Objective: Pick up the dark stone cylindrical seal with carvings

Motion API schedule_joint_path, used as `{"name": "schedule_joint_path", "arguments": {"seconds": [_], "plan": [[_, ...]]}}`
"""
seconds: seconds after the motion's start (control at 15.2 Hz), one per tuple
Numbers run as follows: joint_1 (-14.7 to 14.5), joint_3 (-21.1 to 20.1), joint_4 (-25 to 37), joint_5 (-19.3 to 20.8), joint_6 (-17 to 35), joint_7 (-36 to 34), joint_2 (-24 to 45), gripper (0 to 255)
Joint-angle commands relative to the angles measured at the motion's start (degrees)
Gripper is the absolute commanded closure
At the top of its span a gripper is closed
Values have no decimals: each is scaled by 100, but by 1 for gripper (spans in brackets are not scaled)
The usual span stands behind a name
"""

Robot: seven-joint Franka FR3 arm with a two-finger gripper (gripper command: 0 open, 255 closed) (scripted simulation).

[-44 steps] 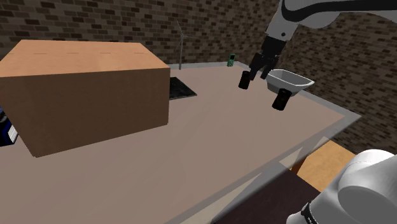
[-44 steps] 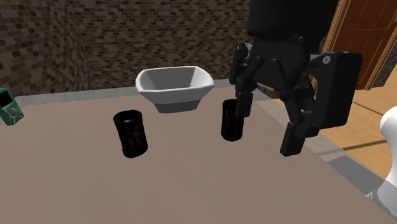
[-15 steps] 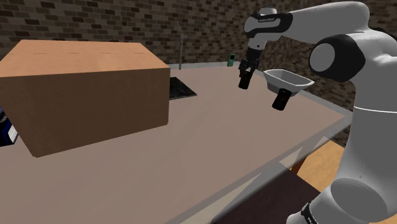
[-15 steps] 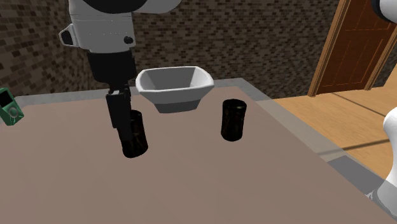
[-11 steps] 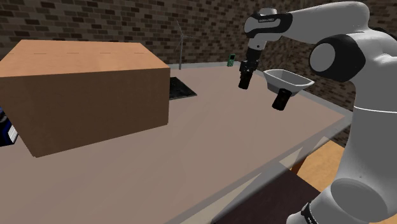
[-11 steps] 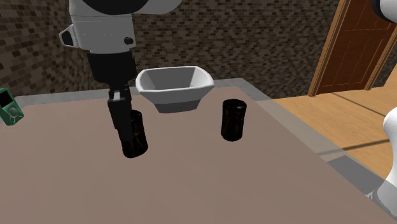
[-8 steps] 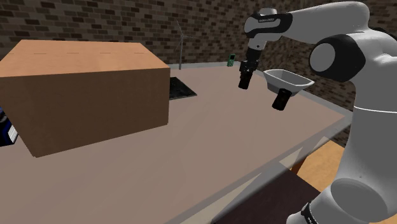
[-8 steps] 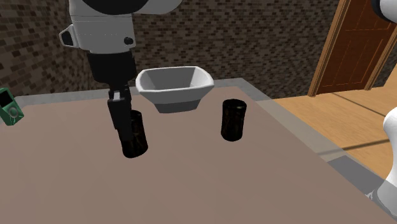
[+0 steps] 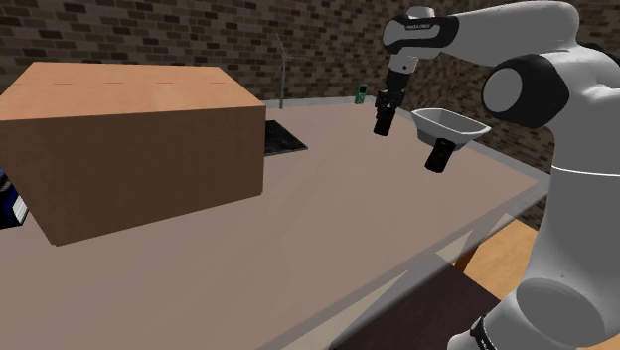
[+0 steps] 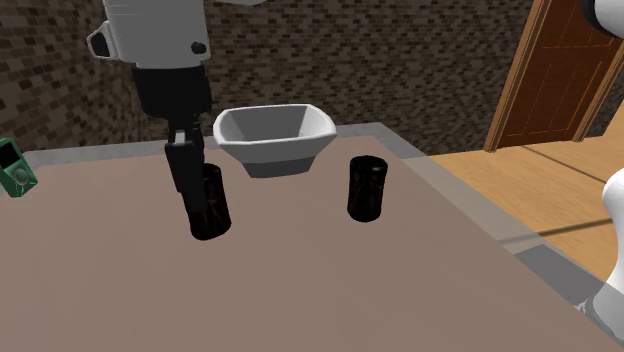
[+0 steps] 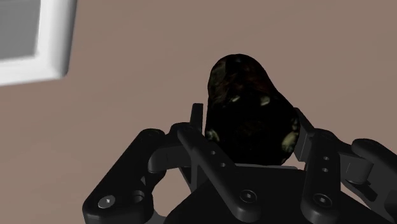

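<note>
Left of the white bowl (image 10: 275,135) in the second exterior view, a small green device (image 10: 15,167) lies by the table's far edge. Nearer the bowl my gripper (image 10: 190,195) hangs straight down, fingers clamped on the sides of the dark carved seal (image 10: 210,205). The seal is upright, so I judge it should lift cleanly. Right of the bowl stands a second dark cylinder (image 10: 366,188), well apart from my grasp. The table (image 10: 300,290) is plain brownish-grey. A dark brick wall (image 10: 400,50) rises behind the bowl, with a wooden door (image 10: 565,70) farther right.

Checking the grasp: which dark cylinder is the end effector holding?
The cylinder on the second exterior view's left of the bowl, clasped by the end effector; the other cylinder stands free.
</note>
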State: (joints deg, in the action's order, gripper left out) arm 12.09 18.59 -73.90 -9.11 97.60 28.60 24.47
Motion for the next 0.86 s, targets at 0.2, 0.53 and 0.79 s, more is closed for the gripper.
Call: {"name": "schedule_joint_path", "arguments": {"seconds": [0.2, 0.53, 0.79], "plan": [[55, 5, 492, -14, -426, -16, 65, 255], [137, 2, 1104, -54, -896, -33, 206, 255], [184, -1, 1413, -79, -1118, -41, 293, 255]]}}
